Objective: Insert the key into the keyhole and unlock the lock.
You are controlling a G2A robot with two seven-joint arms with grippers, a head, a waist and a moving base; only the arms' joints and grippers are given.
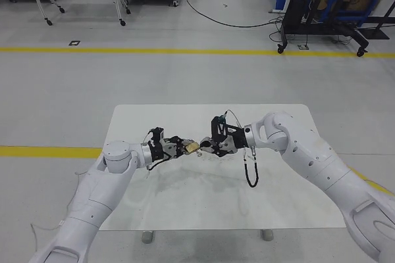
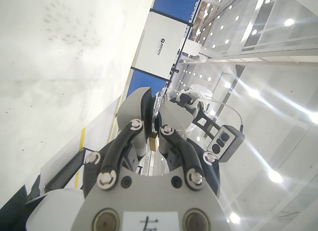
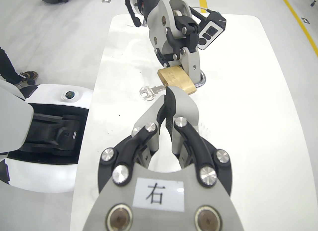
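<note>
Starting at the right fingers [image 3: 183,101]: found black ribbed pads pressed together with no gap, tips set at the junction of key [image 3: 149,92] blade and lock [image 3: 177,79]; nipping the blade or merely touching it, cannot tell. Noted the key's round bow standing free just beside the right gripper [image 3: 169,94]. Found the left fingers [image 3: 193,66] clamped on the lock's shackle, holding it over the table [image 1: 151,210], a little toward 12 o'clock from the table's centre in the top view. Placed the left gripper [image 1: 184,146] at 9 o'clock of the lock and the right at 3 o'clock. Judged insertion done or nearly so, with part of the blade exposed; turning not yet done. Next move judged to call for a firm pinch on the bow, a push home along the blade's line if needed, then a twist about that line, with the left grip resisting rotation. Recorded materials: lock body of brushed brass, blocky with rounded corners and a stamped face; shackle [image 3: 202,81] of bright round bar, curved, partly hidden behind a left finger; key flat, silvery, thin, with pierced bow; finger shells smooth grey, links black; table white, glossy, round-cornered, lightly specked.
</note>
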